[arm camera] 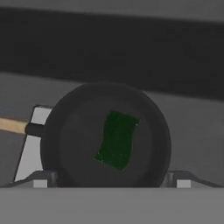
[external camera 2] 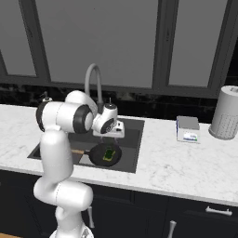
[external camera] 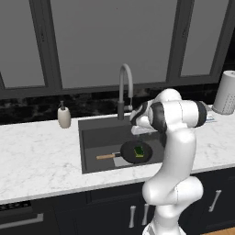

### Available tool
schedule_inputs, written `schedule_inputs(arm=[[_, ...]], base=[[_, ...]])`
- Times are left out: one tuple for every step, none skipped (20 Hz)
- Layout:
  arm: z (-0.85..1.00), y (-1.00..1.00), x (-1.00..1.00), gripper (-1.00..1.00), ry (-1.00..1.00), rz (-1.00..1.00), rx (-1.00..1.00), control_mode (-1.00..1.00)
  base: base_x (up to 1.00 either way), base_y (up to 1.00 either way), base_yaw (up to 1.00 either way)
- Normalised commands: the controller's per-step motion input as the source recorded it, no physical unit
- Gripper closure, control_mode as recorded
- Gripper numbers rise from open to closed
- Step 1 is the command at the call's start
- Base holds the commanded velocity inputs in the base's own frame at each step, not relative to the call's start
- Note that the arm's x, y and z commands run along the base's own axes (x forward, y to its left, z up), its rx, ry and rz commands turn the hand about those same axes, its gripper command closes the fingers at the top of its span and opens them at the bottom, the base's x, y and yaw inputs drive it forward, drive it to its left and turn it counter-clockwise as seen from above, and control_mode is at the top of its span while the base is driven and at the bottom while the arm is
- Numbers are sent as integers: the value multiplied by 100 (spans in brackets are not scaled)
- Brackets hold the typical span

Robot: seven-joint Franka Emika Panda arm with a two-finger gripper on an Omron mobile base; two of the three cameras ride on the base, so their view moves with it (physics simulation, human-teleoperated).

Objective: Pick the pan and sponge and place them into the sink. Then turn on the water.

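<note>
The black pan (external camera: 131, 153) lies on the floor of the dark sink (external camera: 85, 137), its wooden handle (external camera: 105, 156) pointing left. The sponge (external camera: 138, 151) rests inside the pan, green side up. My gripper (external camera: 137, 132) hangs open just above them, holding nothing. In the right base view the gripper (external camera 2: 111, 134) is over the pan (external camera 2: 100, 155) and sponge (external camera 2: 109, 154) in the sink (external camera 2: 132, 139). The hand view looks straight down on the pan (arm camera: 74, 140) and sponge (arm camera: 117, 140), with the fingertips (arm camera: 41, 179) spread wide. No water runs from the grey faucet (external camera: 125, 82).
A beige soap dispenser (external camera: 64, 117) stands left of the sink. A blue-and-white box (external camera 2: 188, 128) and a paper towel roll (external camera 2: 226, 113) sit on the counter to the right. The pale drain plate (arm camera: 33, 144) peeks out beside the pan.
</note>
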Motion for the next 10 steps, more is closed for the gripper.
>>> schedule_inputs(arm=[[53, 0, -16, -100, -15, 0, 3, -100], [54, 0, -26, -100, -19, 0, 5, -100], [53, -18, -29, -100, -19, 1, 8, -100], [51, -14, -23, -100, -20, 1, 7, -100], [53, -14, -19, -100, -17, 0, 5, -100], [46, -14, -16, -100, -21, 0, 3, -100], [43, -10, -19, -100, -27, 0, 1, -100], [49, -8, -16, -100, -31, 0, 1, -100], [54, -11, -21, -100, -35, 0, 1, -100], [49, -11, -23, -100, -34, 0, 1, -100]], base=[[0, 0, 0], [0, 0, 0], [0, 0, 0], [0, 0, 0], [0, 0, 0], [0, 0, 0], [0, 0, 0], [0, 0, 0], [0, 0, 0], [0, 0, 0]])
